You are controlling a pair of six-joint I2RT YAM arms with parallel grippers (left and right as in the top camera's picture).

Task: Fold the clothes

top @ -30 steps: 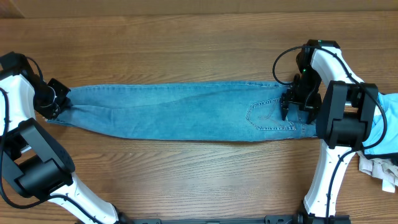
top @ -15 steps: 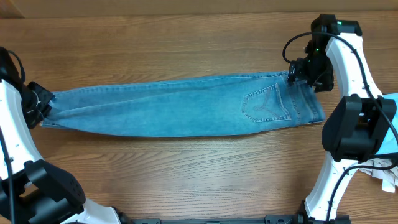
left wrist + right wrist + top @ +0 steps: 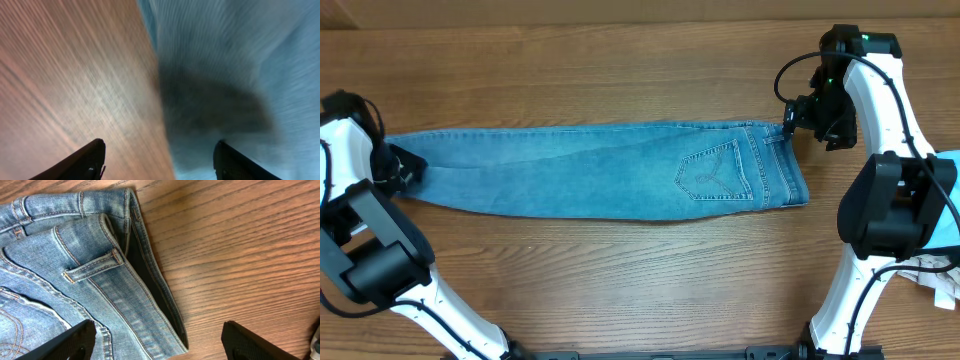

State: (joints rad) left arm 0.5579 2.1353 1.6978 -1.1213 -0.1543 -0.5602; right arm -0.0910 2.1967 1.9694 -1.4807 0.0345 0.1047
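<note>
Jeans (image 3: 600, 170) have slid toward the left edge of the table (image 3: 620, 60) and lie flat along its middle. Right gripper (image 3: 157, 342), spread, has released the waistband (image 3: 100, 235). Left gripper (image 3: 160, 160) is spread over the hems (image 3: 415, 175). Looks ready for folding.

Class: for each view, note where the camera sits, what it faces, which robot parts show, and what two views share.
Overhead: above the table, looking down on the jeans; left tool, right tool show.
Left wrist: on the left arm, facing blurred denim and wood; open left tool shows.
Right wrist: on the right arm, facing the waistband; open right tool shows.
Shared: overhead and right wrist show the waistband.
</note>
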